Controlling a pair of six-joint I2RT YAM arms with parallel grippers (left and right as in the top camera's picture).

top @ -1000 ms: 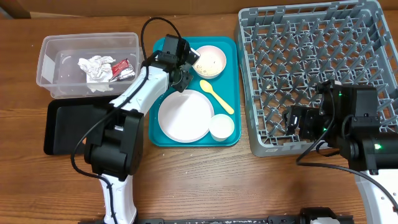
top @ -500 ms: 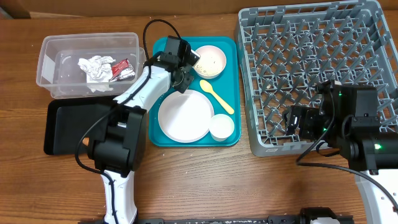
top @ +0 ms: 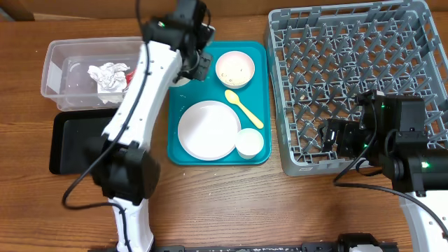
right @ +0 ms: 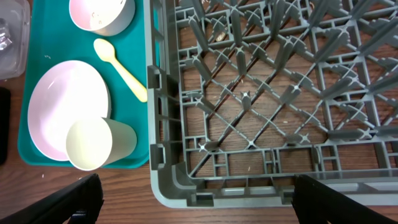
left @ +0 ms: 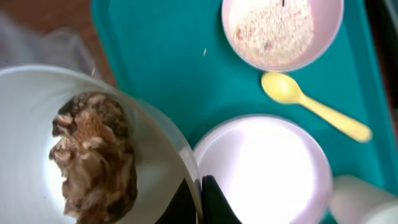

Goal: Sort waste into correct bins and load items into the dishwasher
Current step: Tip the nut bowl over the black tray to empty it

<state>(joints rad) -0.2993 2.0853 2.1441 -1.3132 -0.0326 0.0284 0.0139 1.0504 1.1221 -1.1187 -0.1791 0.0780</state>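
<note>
Step in hand, as judged: scrap disposal. A white bowl (left: 31, 112) carrying brown food lumps (left: 93, 155) is pinched at its rim by the left tool (left: 199, 196), which is clenched on it. The bowl is held over the left edge of the teal tray (left: 155, 62), near the clear tub (top: 63, 52).

Next move, as judged: the bowl is to be carried over the black tray (top: 73, 143), tipped out, then racked.

The right tool (right: 208, 199) is spread wide and empty above the near edge of the grey dish rack (right: 280, 93).

No legible writing is found.

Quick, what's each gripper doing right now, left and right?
Left gripper: closed on the rim of the white bowl holding brown food lumps.
Right gripper: open, holding nothing.
</note>
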